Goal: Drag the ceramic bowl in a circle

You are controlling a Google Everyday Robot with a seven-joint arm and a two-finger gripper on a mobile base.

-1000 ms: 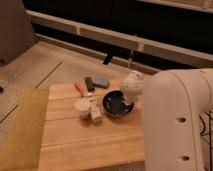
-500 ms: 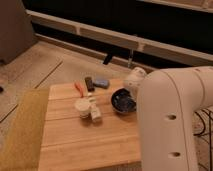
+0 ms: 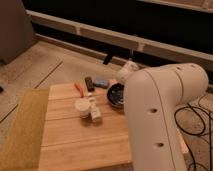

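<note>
The ceramic bowl [image 3: 115, 93], dark and glossy, rests on the wooden table [image 3: 75, 140] near its far right edge. The arm's big white casing [image 3: 160, 110] hides the bowl's right side. My gripper [image 3: 122, 84] reaches down from the pale wrist [image 3: 128, 71] to the bowl's far rim. It is shut. Whether it presses inside the bowl or pinches the rim is hidden.
A white cup [image 3: 81, 106] and a small pale bottle [image 3: 94, 112] stand just left of the bowl. Behind them lie an orange-handled tool [image 3: 79, 89], a dark block [image 3: 89, 83] and a blue item [image 3: 101, 81]. A yellowish mat [image 3: 22, 125] covers the table's left strip.
The bowl has slid toward the table's far edge, first rightward and then back left, with the gripper. The arm's casing has swung left and covers more of the table.
</note>
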